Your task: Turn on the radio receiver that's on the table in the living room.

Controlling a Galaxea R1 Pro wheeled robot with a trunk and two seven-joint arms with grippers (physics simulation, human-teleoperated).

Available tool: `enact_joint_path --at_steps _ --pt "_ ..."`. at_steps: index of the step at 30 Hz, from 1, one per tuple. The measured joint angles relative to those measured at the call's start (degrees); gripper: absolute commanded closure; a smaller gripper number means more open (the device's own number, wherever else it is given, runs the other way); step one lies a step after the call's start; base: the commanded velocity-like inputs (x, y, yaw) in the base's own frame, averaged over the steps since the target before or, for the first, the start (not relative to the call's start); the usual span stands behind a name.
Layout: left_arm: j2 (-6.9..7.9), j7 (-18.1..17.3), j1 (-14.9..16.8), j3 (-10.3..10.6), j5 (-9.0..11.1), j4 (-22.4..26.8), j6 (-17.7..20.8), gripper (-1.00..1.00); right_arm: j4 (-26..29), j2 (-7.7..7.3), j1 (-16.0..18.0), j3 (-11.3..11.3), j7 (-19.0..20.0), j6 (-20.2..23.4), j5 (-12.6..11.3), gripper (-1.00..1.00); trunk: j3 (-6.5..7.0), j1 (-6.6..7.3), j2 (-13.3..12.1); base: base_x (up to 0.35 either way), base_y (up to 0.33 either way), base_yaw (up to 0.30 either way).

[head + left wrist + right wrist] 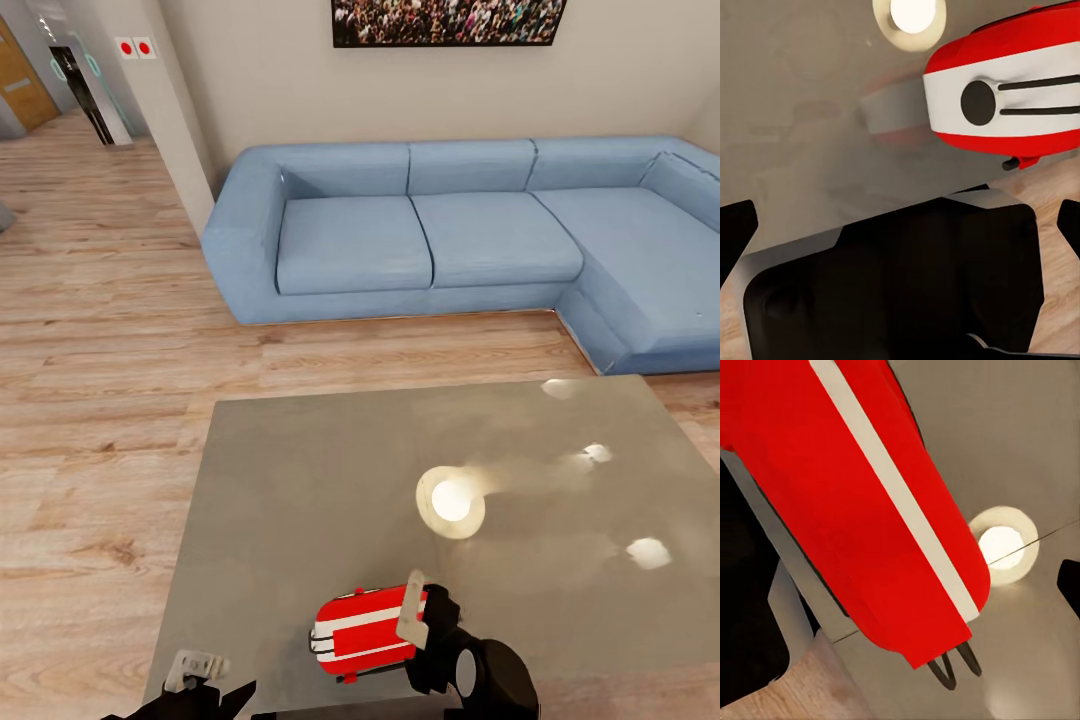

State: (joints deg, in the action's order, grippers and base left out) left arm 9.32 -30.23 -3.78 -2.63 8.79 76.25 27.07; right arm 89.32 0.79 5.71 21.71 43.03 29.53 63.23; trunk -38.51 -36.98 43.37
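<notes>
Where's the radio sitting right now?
In the head view the radio receiver lies near the table's near edge, directly beside the right gripper.

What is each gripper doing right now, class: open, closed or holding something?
Left gripper: open, holding nothing, low beside the radio receiver.
Right gripper: at the radio receiver; open or closed cannot be told.

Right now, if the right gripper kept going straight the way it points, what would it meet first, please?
Most likely the radio receiver: its red shell sits close ahead of the right gripper, with the table beneath. Whether they already touch is unclear.
</notes>
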Motion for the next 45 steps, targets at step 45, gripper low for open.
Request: enact_joint_path --at_steps 45 --pt "0.00 0.00 0.00 -0.01 0.06 0.04 0.00 -1.00 -9.44 4.65 3.39 -0.92 1.15 -0.72 1.68 -1.00 0.00 0.00 0.00 0.000 0.000 0.000"
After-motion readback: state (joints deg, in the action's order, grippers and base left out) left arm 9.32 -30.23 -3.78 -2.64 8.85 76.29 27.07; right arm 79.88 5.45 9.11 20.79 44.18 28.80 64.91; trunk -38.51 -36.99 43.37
